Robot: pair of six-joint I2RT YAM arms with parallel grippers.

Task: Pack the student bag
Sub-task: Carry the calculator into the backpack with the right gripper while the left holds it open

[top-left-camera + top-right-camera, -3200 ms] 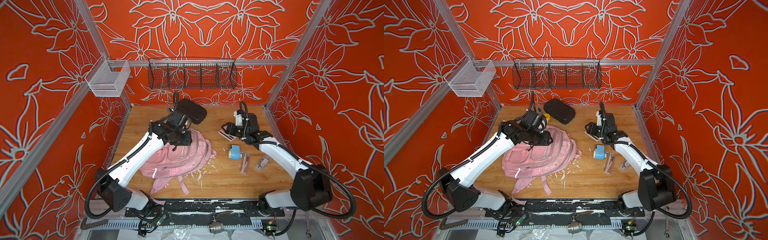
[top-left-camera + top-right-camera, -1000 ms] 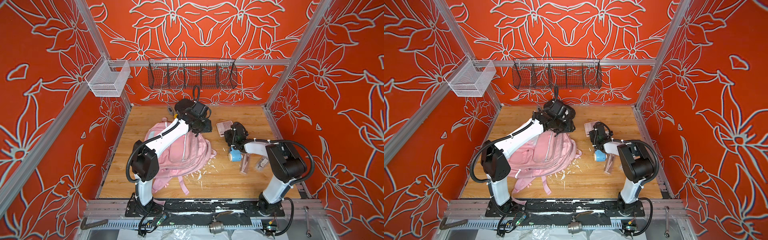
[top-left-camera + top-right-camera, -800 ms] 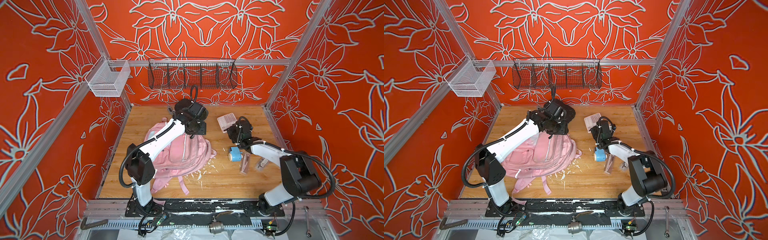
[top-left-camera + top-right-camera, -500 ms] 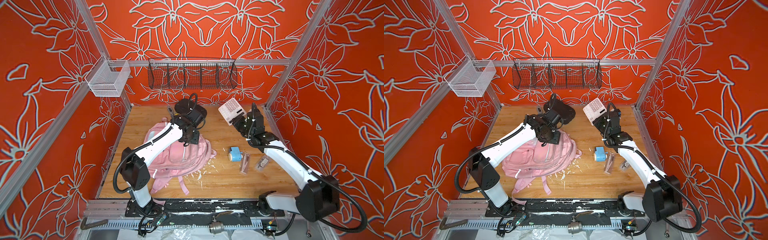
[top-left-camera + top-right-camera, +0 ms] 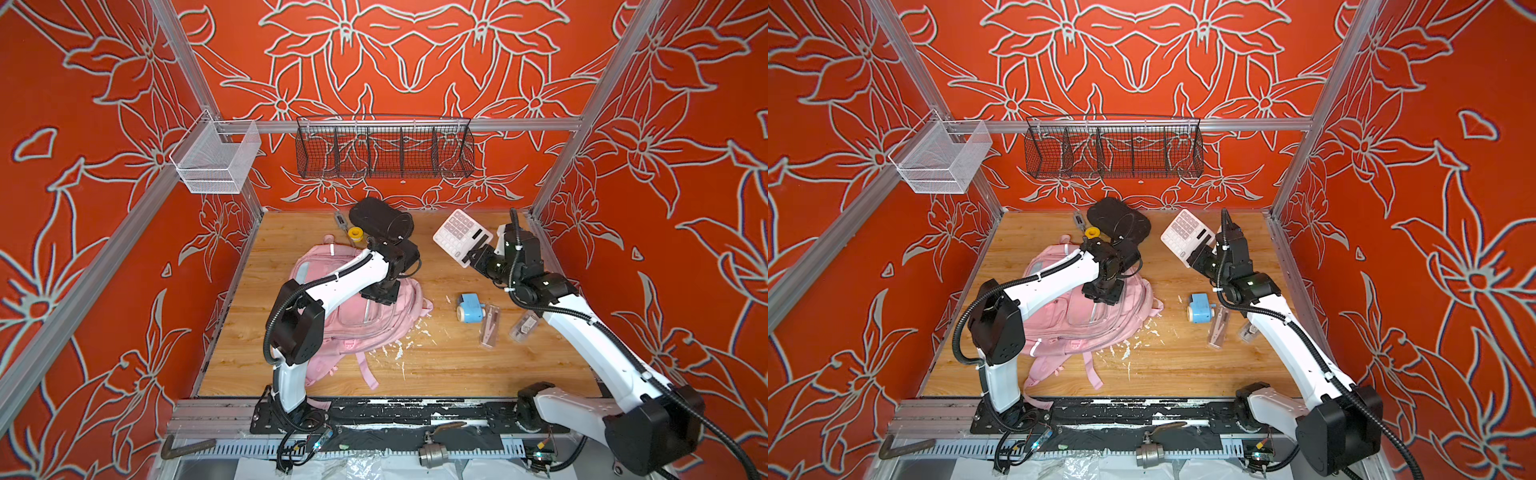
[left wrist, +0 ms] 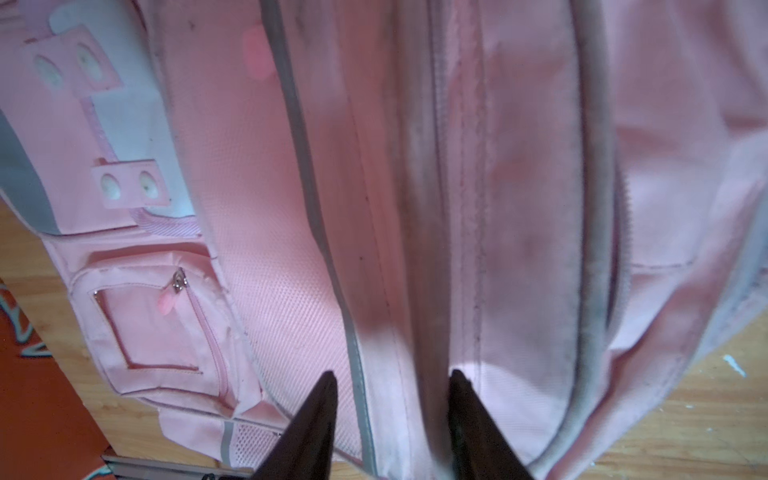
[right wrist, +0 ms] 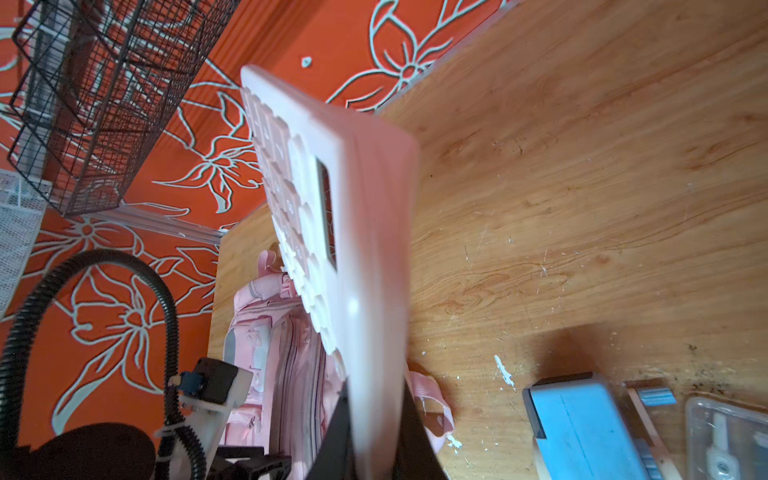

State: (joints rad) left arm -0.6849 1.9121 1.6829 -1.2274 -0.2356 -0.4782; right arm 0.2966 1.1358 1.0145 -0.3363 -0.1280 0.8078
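The student bag (image 5: 374,324) (image 5: 1075,328) is a pale pink backpack lying flat left of the table's middle. My left gripper (image 5: 380,296) (image 5: 1101,294) points down onto its upper part. In the left wrist view its black fingers (image 6: 328,386) stand apart with a ridge of the bag's fabric (image 6: 519,166) and a grey strip between them. Whether they pinch it I cannot tell. My right gripper (image 5: 473,259) (image 5: 1196,257) (image 7: 374,399) is shut on the lower edge of a white calculator (image 5: 457,235) (image 5: 1183,237) (image 7: 357,208), held tilted above the back right of the table.
A black case (image 5: 380,218) and a yellow tape roll (image 5: 355,233) lie behind the bag. A blue sharpener (image 5: 470,309), a clear slim case (image 5: 489,330) and a small clear box (image 5: 524,326) lie right of the middle. White scraps litter the wood. A wire basket (image 5: 384,147) hangs on the back wall.
My right gripper has lifted the calculator off the table, up and toward the back right. My left gripper came back from the black case onto the bag.
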